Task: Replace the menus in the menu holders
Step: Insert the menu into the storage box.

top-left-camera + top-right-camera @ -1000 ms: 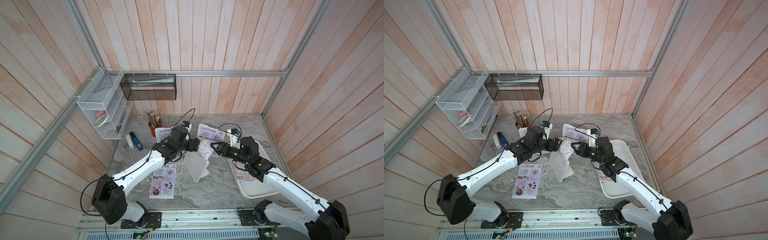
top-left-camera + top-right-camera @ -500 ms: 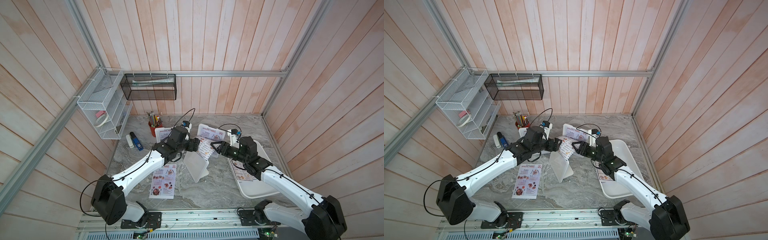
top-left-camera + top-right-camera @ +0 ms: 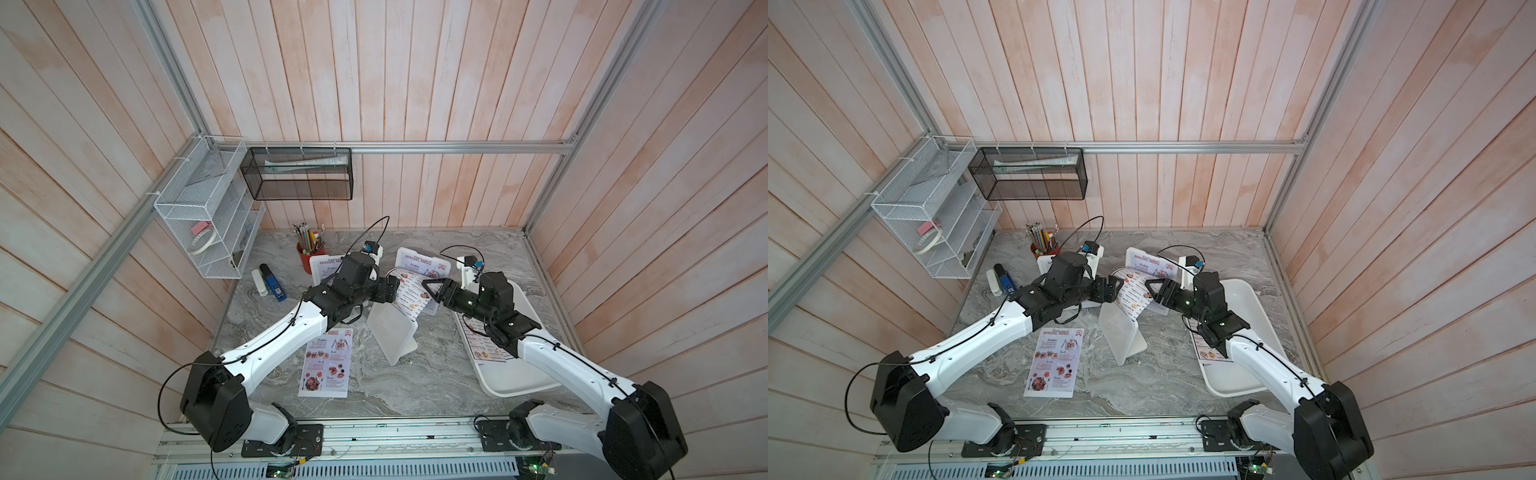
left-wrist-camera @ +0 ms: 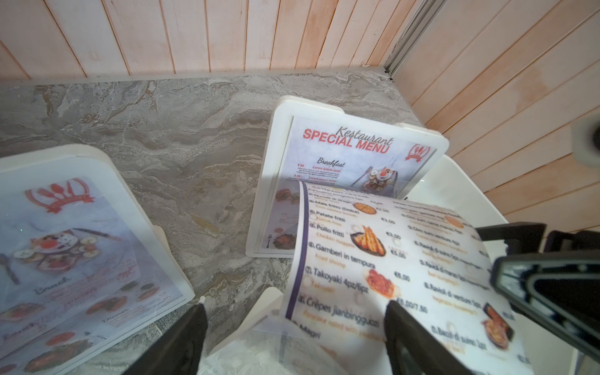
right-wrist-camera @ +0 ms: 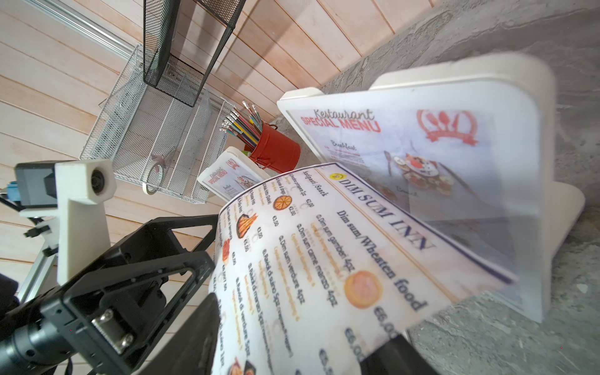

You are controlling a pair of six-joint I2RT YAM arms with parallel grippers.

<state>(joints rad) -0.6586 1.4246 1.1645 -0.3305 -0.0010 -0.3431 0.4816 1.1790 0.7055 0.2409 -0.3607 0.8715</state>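
One limp paper menu curls from the holder; best pinch its free edge gently. Left hand gapes beside it; right hand grip unclear

Both arms extend inward. The left tool and right tool face each other, jaws parted.

2 top views overhead, 2 wrist views close, sharing curled menu

Dim Sum Inn menu blurred, cut off at the edge — one menu holder mostly behind the left arm
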